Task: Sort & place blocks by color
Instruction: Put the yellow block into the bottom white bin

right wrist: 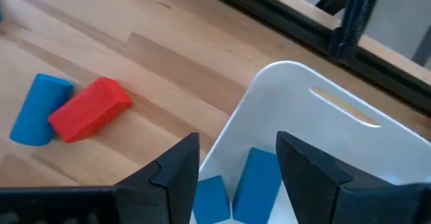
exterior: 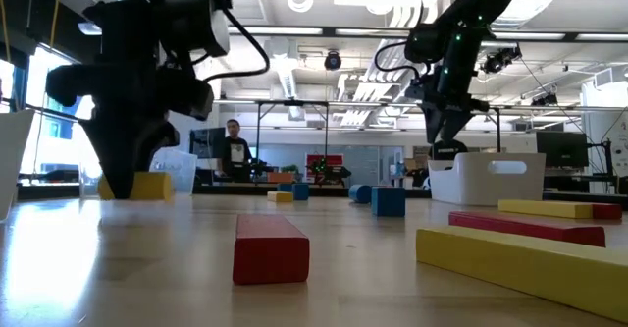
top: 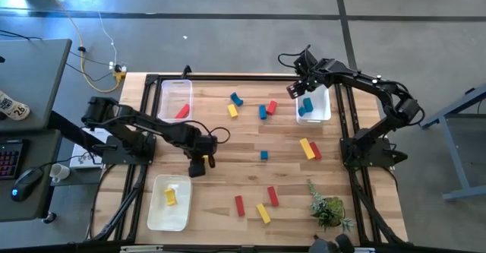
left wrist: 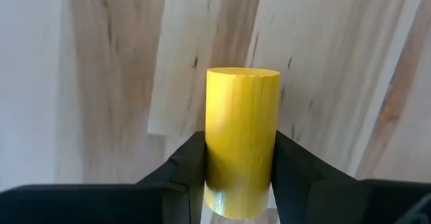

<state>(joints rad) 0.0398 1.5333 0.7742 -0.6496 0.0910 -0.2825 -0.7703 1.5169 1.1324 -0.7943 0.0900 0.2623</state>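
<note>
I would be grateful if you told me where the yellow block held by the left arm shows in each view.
High view: the yellow block is at centre-left, at the left pincer.
Low view: far left, a yellow edge low behind the dark left pincer.
Left wrist view: centre, clamped between the two fingers.
Right wrist view: not in it.
Shared landmark: the left pincer itself, gripping the block.

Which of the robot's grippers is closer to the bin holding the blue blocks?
Right. The right gripper hangs over the bin's edge; the left gripper, holding a yellow block, is far across the table.
</note>
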